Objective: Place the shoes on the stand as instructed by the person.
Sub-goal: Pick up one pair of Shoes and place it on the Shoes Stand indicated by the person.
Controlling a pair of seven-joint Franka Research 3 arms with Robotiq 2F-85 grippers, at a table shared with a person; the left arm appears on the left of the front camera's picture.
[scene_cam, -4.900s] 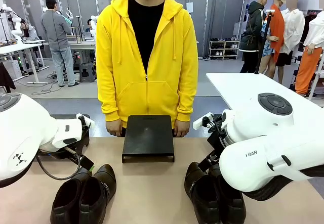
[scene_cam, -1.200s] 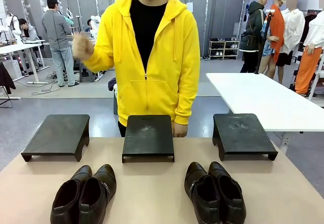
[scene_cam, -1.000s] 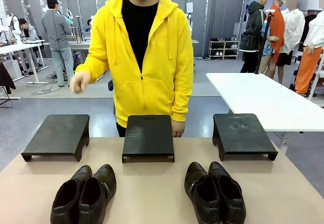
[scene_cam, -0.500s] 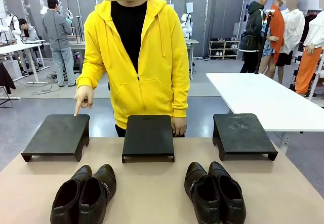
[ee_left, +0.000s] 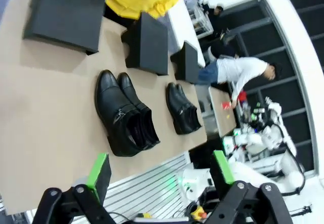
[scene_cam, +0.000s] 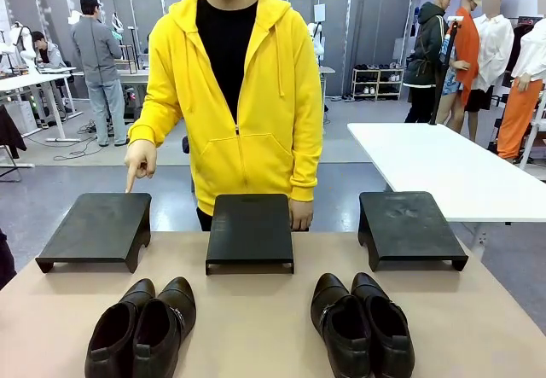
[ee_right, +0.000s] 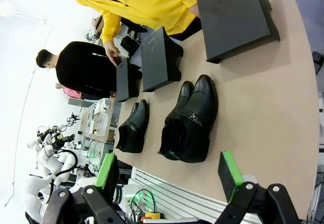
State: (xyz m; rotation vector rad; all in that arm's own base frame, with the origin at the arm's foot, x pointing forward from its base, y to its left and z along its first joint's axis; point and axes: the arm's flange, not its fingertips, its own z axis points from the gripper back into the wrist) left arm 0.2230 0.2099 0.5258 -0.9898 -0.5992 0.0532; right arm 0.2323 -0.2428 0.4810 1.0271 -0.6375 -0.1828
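Shoes, left pair: dark leather, the two side by side and touching, toes toward the far side, at the near left of the bench.
Right pair: same layout, at the near right, well apart from the left pair.

Three black stands sit in a row along the far side of the bench. The left stand is beyond the left pair, the middle stand is centred, and the right stand is beyond the right pair. All three tops are bare.

The person in the yellow hoodie stands at the far edge behind the middle stand. One hand has its index finger pointing down over the far edge of the left stand; I cannot tell whether it touches. The other hand hangs at the far right corner of the middle stand.

Left tool: jaws spread wide and holding nothing, up above the bench with both pairs far below.
Right tool: also spread wide and empty, raised, looking down on the right pair and the stands.
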